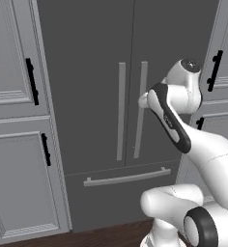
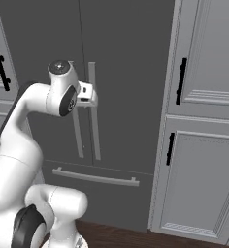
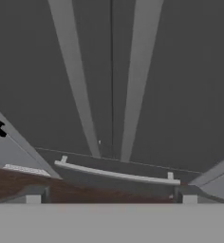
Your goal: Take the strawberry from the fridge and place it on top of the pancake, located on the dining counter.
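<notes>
The fridge [image 1: 87,72] [image 2: 131,68] [image 3: 185,76] stands straight ahead with both dark grey doors closed, so the strawberry is hidden. Two long grey bar handles [image 1: 121,111] [image 3: 76,80] run down either side of the door seam. My gripper [image 3: 111,199] is open: its two fingertips [image 3: 33,198] stand far apart at the bottom of the hand view with nothing between them. The hand [image 2: 87,94] [image 1: 144,100] hovers close in front of the door handles, at their upper part, not touching them. The pancake and the dining counter are out of view.
The fridge's bottom drawer has a horizontal bar handle [image 1: 127,177] [image 2: 94,177] [image 3: 116,173]. Light grey panelled cabinets with black handles flank the fridge on the left [image 1: 14,120] and right [image 2: 204,121]. Dark wood floor [image 1: 106,236] lies below.
</notes>
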Tool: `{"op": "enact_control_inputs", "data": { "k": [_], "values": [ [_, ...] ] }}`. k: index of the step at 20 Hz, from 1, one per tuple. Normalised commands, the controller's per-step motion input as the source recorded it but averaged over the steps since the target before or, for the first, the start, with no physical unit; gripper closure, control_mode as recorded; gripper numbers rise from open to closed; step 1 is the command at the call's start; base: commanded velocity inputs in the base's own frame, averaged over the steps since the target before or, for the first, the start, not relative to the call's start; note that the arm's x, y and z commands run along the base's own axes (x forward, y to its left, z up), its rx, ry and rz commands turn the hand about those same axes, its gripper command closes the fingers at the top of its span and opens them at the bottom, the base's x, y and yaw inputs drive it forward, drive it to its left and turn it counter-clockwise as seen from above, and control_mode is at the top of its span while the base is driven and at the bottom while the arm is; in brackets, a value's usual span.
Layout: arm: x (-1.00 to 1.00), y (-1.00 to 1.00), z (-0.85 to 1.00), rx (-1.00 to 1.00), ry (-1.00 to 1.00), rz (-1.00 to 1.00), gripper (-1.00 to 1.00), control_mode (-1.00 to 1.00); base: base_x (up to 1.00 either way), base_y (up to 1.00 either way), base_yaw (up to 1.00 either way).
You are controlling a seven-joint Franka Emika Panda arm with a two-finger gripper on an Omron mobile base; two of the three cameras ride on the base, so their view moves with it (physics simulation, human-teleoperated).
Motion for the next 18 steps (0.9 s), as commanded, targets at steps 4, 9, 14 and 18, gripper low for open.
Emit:
{"op": "enact_control_inputs", "data": {
  "k": [4, 9, 14, 18],
  "values": [
    [0.96, 0.00, -0.06, 0.00, -0.10, -0.11, -1.00, -1.00, 0.00, 0.00, 0.00],
    [0.93, -0.06, -0.27, 0.00, -0.01, -0.02, -1.00, -1.00, 0.00, 0.00, 0.00],
    [0.83, -0.04, -0.32, 0.00, -0.02, 0.00, -1.00, -1.00, 0.00, 0.00, 0.00],
    [0.72, -0.05, -0.31, 0.00, 0.00, 0.00, -1.00, -1.00, 0.00, 0.00, 0.00]
  ]
}}
